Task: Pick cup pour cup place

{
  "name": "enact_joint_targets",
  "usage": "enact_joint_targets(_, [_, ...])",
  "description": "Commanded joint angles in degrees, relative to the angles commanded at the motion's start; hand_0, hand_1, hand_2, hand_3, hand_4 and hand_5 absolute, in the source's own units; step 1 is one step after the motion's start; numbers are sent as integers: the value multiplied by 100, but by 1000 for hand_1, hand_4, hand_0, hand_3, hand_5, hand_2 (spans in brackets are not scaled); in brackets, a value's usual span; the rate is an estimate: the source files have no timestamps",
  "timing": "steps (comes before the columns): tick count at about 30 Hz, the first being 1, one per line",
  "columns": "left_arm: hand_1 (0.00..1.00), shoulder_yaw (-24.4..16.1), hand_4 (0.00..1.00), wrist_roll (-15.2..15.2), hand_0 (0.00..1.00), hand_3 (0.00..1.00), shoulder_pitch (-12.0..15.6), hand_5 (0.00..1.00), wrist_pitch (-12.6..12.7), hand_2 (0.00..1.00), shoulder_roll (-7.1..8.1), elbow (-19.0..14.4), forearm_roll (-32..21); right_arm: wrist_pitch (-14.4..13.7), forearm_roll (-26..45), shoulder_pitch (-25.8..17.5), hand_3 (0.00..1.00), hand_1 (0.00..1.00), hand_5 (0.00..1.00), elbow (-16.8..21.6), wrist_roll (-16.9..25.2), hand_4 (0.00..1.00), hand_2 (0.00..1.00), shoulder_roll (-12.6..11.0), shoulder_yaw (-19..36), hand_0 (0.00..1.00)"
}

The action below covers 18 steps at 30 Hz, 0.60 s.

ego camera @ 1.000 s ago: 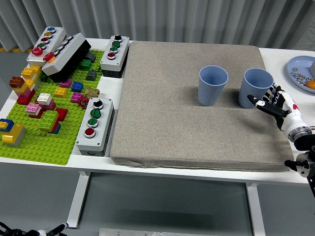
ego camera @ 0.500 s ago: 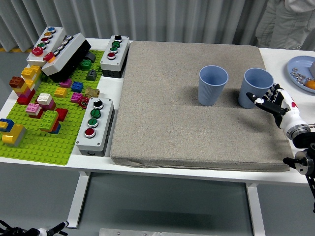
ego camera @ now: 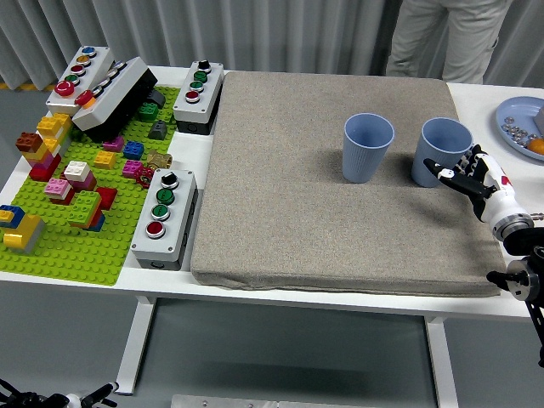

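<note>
Head view shows the right hand (ego camera: 473, 176) reaching in from the right edge over the grey mat (ego camera: 331, 212), fingers (ego camera: 445, 172) spread and relaxed, holding nothing. Just ahead of its fingertips stands the right cup (ego camera: 444, 151), upright and open at the top; the fingertips sit at the cup's lower right side, and contact cannot be told. Further left of the hand, near that cup but apart from it, stands the left cup (ego camera: 367, 147), also upright. Behind the hand, at the table's right edge, lies a plate (ego camera: 515, 111) with small items. Far to the hand's left sit button boxes (ego camera: 165, 213) and a green baseplate (ego camera: 81, 238) with bricks. A person (ego camera: 446, 38) stands at the far side, beyond the mat.
</note>
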Motion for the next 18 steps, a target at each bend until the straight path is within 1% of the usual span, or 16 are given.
enact_joint_targets(18, [868, 66, 598, -7, 849, 771, 4, 998, 6, 883, 6, 0, -26, 3, 129, 78, 976, 946, 374, -130, 78, 850, 998, 31, -164, 998])
